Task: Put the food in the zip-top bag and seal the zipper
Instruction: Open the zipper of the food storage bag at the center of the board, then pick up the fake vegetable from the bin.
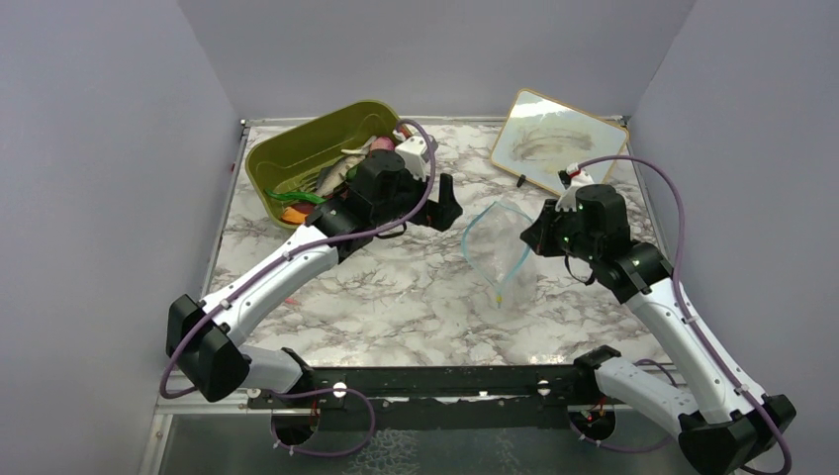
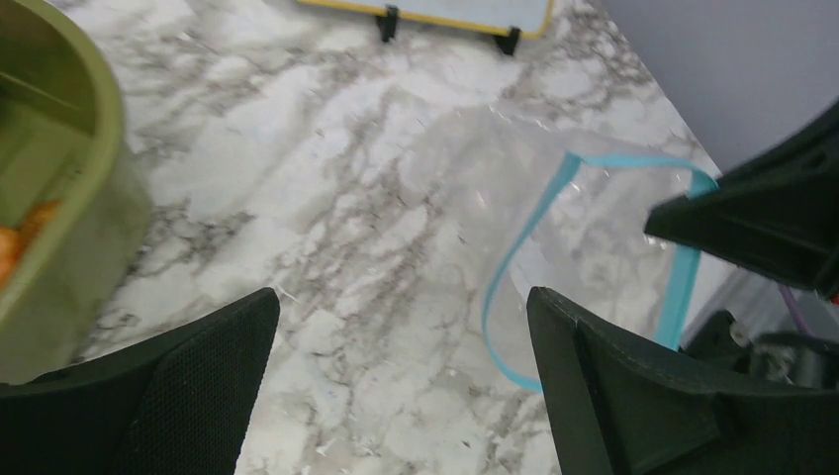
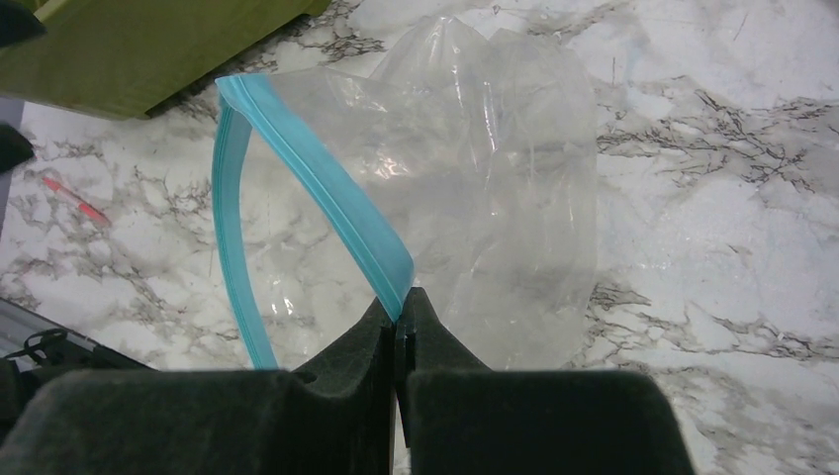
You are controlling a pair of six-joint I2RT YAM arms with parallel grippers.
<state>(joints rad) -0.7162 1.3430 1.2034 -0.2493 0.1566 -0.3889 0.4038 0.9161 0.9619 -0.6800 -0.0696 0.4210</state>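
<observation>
From above, we see our left tool [image 1: 447, 206] near the olive tub [image 1: 297, 148], where the food [image 1: 302, 203] lies, and the zip-top bag [image 1: 500, 252] on the marble desk [image 1: 396, 287] between both tools. Our left wrist view shows its jaws spread wide, empty. Our right wrist view shows the right tool [image 3: 400, 309] pinched on the zipper [image 3: 326, 188], mouth agape.

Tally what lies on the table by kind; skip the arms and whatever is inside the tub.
Olive-green tub: 1
Clear zip-top bag: 1
Yellow-framed board: 1
Small red piece, kind unclear: 1
Total: 4
</observation>
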